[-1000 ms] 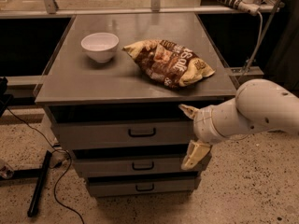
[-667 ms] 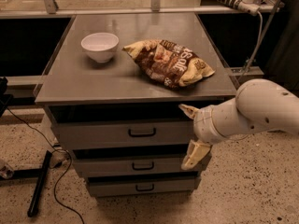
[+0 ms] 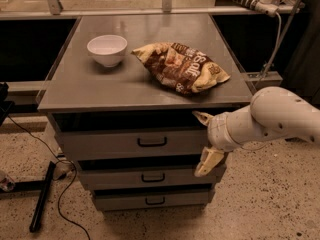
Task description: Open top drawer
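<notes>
The top drawer (image 3: 105, 143) is the widest grey metal drawer under the cabinet top, closed, with a small black loop handle (image 3: 152, 142) centred on its front. My gripper (image 3: 204, 141) hangs on the white arm in front of the drawer's right end, to the right of the handle and apart from it. Its two pale fingers are spread, one fingertip (image 3: 201, 117) up near the cabinet top's edge, the other down at the middle drawer. It holds nothing.
On the grey cabinet top (image 3: 90, 86) stand a white bowl (image 3: 107, 49) and a crumpled brown chip bag (image 3: 181, 66). Below are the mid-width drawer (image 3: 115, 178) and narrowest drawer (image 3: 125, 200). A black stand leg and cable (image 3: 42, 196) lie on the speckled floor at left.
</notes>
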Controlling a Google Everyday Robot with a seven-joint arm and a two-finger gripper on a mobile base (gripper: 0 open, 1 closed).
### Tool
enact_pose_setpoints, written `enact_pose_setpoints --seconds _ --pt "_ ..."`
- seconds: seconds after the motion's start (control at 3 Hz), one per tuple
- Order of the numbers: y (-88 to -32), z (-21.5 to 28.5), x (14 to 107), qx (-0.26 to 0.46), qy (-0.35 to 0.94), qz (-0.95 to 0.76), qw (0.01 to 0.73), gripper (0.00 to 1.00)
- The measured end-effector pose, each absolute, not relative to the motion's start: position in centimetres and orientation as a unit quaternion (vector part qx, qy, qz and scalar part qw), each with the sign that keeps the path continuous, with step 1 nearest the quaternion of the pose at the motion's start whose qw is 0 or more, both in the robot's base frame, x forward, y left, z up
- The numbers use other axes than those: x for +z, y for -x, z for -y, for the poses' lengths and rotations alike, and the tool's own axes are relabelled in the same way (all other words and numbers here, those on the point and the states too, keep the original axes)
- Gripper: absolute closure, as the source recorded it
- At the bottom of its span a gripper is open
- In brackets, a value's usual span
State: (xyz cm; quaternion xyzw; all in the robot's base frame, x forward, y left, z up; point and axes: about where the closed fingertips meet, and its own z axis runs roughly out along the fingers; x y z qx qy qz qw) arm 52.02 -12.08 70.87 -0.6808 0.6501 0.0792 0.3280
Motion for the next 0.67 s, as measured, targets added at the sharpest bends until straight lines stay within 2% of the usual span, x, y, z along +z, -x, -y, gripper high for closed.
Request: enact_pose_setpoints --seconds 0.67 --pt "-54.6 13.3 67.2 0.083 0.678 -0.655 0.323 0.00"
